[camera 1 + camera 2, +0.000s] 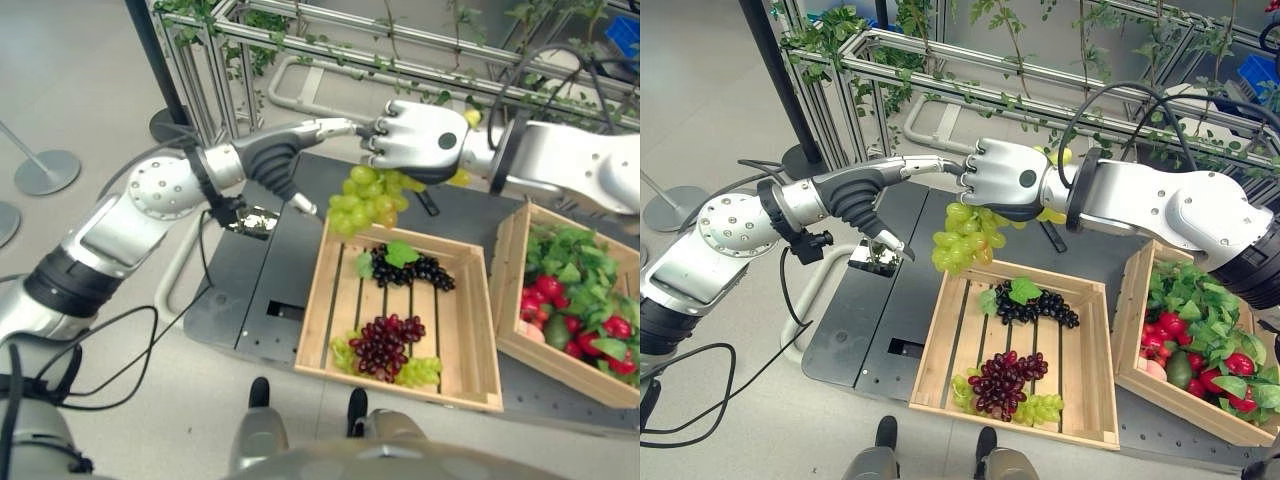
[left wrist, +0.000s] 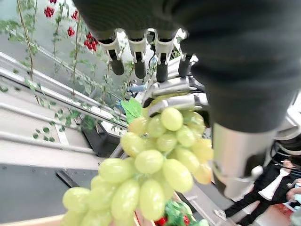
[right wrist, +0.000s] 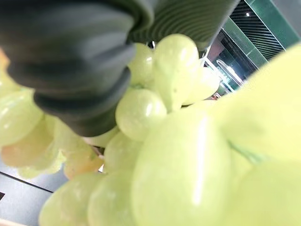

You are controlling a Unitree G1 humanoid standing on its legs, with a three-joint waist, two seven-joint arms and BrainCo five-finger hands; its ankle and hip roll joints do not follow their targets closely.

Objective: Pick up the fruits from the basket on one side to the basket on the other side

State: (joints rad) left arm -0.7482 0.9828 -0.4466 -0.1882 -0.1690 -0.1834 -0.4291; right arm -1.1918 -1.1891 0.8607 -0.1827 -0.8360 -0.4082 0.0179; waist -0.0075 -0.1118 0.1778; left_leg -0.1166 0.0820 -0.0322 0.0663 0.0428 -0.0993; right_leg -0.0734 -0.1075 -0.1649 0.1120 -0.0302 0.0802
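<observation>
Right hand (image 1: 1005, 180) clenched around green grapes (image 1: 962, 238), left hand (image 1: 925, 165) relaxed beside. Below, dark platform (image 1: 865, 310) on grey floor (image 1: 710, 120); vine-hung metal frame (image 1: 940, 85) at 12 o'clock.

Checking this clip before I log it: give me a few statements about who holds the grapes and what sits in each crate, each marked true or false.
1. The right hand holds the green grape bunch above the far left corner of the slatted crate. True.
2. The left hand is down inside that crate. False: it is raised beside the right hand, at the bunch.
3. The slatted crate is empty. False: it holds dark grapes, red grapes and more green grapes.
4. The crate on the right holds leafy greens and red fruit. True.
5. The green bunch rests on the crate floor. False: it hangs in the air.
</observation>
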